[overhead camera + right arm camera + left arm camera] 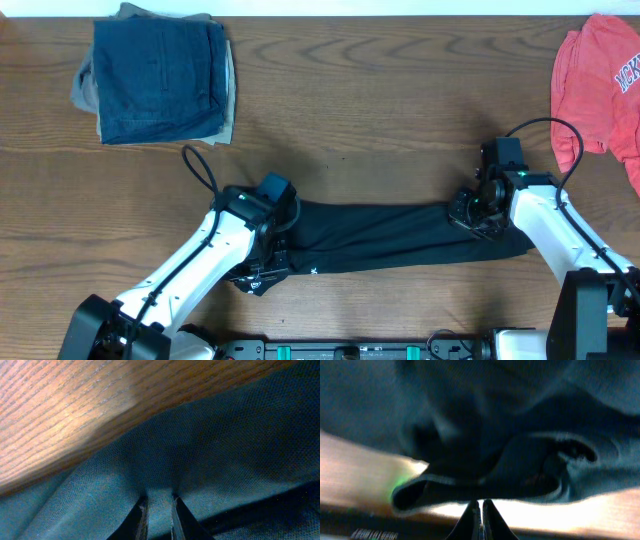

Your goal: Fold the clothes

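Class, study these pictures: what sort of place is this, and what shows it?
Probably a robot laundry-folding test bench: white left arm and white right arm at a wood-grain table, long black fabric garment stretched between them, folded dark-blue denim pile nearby.

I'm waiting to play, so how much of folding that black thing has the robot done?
About halfway, I'd say. Done: the black garment is drawn into a long narrow strip across the table. In hand: the left gripper pinches one end of it, and the right gripper is part open on the cloth. Left: the strip has not been folded end to end into a neat stack like the denim pile.
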Tool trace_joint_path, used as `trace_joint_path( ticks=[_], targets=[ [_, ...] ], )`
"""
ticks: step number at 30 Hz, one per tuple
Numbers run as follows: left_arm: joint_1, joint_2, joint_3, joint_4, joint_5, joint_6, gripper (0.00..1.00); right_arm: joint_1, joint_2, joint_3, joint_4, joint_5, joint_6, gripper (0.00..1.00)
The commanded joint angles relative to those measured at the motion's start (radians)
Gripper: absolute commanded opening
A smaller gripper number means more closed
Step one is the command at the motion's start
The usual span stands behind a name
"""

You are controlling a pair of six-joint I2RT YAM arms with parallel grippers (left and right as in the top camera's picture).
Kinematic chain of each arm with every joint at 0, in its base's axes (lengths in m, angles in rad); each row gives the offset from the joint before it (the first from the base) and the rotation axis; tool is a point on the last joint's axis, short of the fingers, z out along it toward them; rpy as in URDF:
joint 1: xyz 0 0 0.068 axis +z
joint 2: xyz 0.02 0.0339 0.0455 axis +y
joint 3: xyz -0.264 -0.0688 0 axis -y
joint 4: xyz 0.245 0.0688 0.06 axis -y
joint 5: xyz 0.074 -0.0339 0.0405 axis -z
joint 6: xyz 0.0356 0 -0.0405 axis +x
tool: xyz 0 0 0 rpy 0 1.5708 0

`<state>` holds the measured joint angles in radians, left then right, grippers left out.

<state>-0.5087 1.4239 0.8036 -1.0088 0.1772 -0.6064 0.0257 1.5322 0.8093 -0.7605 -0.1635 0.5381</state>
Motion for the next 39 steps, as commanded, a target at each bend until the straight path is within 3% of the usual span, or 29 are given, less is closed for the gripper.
trace_joint_path(
  ticks=[1, 8, 13, 29, 39],
  targets=[
    [-0.003, -0.004, -0.046, 0.044, -0.005, -0.013, 0.07, 0.006, -0.008, -0.005, 0.005, 0.006, 0.007, 0.15],
    [-0.003, 0.014, -0.077, 0.092, -0.017, -0.013, 0.07, 0.006, -0.008, -0.005, 0.002, 0.006, 0.006, 0.15],
    [0.002, 0.032, -0.077, 0.127, -0.14, -0.019, 0.1, 0.006, -0.008, -0.005, 0.002, 0.006, 0.006, 0.15],
    [0.134, 0.045, -0.077, 0.269, -0.141, -0.015, 0.1, 0.006, -0.008, -0.005, -0.003, 0.006, 0.003, 0.15],
    [0.195, 0.044, -0.05, 0.309, -0.141, 0.116, 0.09, 0.006, -0.008, -0.005, -0.014, 0.006, -0.002, 0.15]
  ],
)
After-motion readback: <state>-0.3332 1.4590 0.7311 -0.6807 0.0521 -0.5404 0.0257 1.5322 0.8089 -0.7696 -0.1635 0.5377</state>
